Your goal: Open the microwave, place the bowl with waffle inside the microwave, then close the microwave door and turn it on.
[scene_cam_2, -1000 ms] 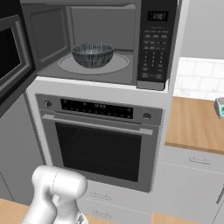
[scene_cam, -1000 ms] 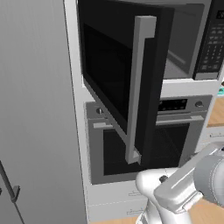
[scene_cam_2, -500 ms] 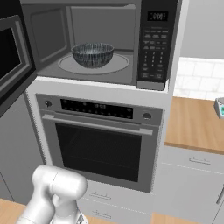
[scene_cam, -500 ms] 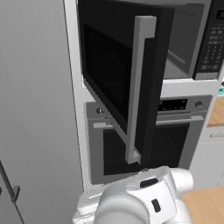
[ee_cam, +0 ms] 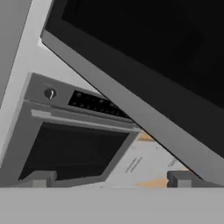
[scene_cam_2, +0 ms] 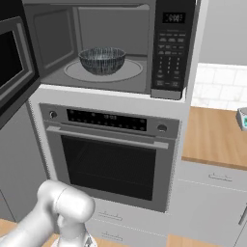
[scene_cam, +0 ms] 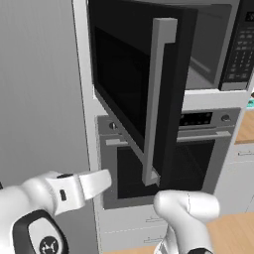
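Bowl (scene_cam_2: pixel 102 60) seated on turntable inside microwave (scene_cam_2: pixel 171 48); waffle presumably within, not discernible. Arm swung low beneath door (scene_cam: pixel 130 74) since a second ago; fingers (ee_cam: pixel 42 178) spread wide, empty. Door standing open; closing pending.

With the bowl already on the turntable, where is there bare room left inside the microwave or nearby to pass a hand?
Inside the microwave, the bowl sits mid-turntable; grey floor is bare on both sides and in front. The wooden counter right of the oven is mostly bare, with one small item at its far edge. Crowded: the open microwave door swings across the left approach.
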